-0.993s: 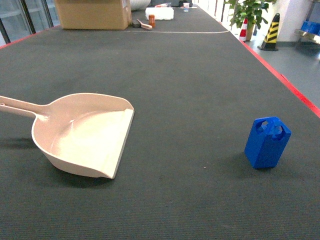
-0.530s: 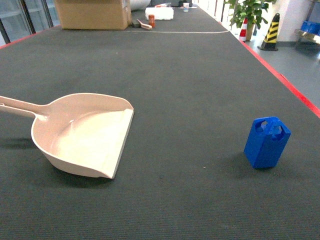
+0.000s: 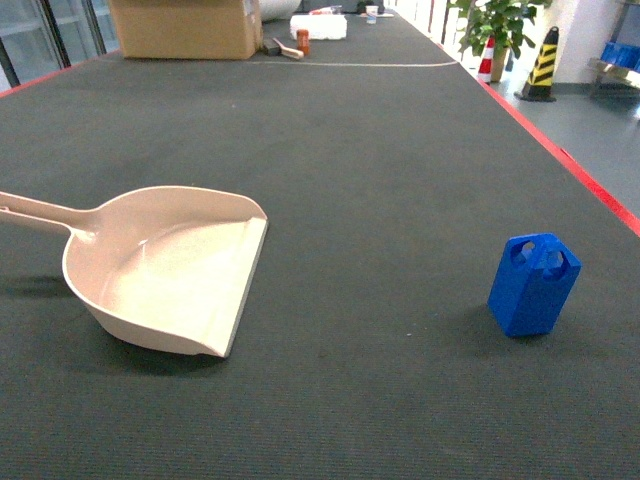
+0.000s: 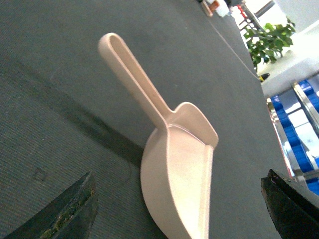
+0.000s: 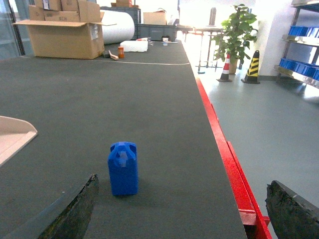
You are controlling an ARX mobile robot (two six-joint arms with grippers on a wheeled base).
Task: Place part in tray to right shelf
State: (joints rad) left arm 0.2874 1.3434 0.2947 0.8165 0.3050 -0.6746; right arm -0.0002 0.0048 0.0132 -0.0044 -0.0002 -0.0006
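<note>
Blue part (image 3: 534,284) stands upright on the dark worktop (image 3: 380,170) near its red right edge, well apart from the empty beige tray (image 3: 170,268) toward the left edge. Left gripper (image 4: 179,219) and right gripper (image 5: 182,219) both spread, grasping nothing.

I see open dark mat all around the part (image 3: 534,285): nothing touching it, room on every side. Left of the part, the tray (image 3: 170,268) lies well apart, bare mat between. Right of the part, the red table edge (image 5: 222,144) runs near. Far behind the part, a cardboard box (image 3: 185,27) and small clutter, well clear.
</note>
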